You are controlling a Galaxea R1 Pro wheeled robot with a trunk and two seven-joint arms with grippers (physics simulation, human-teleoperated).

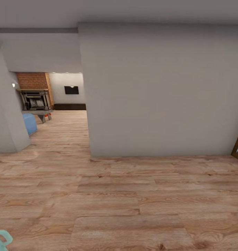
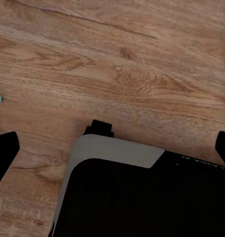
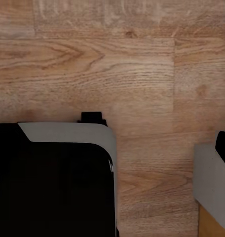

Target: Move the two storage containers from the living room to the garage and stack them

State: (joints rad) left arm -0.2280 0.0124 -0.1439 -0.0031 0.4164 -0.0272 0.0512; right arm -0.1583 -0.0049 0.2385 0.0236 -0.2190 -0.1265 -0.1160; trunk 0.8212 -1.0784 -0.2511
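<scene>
From my seat: wood-plank floor (image 1: 133, 195) below; grey wall (image 1: 160, 90) at twelve o'clock. At ten o'clock, an opening onto the living room: brick fireplace (image 1: 33, 91), blue sofa (image 1: 29, 123). An orange-red scrap, perhaps a container (image 1: 47, 114), sits by the hearth. I cannot tell either gripper's state.

Surface: a light wood-plank floor (image 1: 133, 202) is seen across the lower half of the frame and through the opening at left.
Far end, upper left: a grey low table (image 1: 40, 113) is set on the planks before the brick fireplace (image 1: 33, 91).
Left edge: a blue sofa (image 1: 29, 123) is stood on the floor.
Under the wrist cameras: bare planks (image 2: 122, 64) are shown, with the robot's dark base (image 3: 53, 182) resting on them.
</scene>
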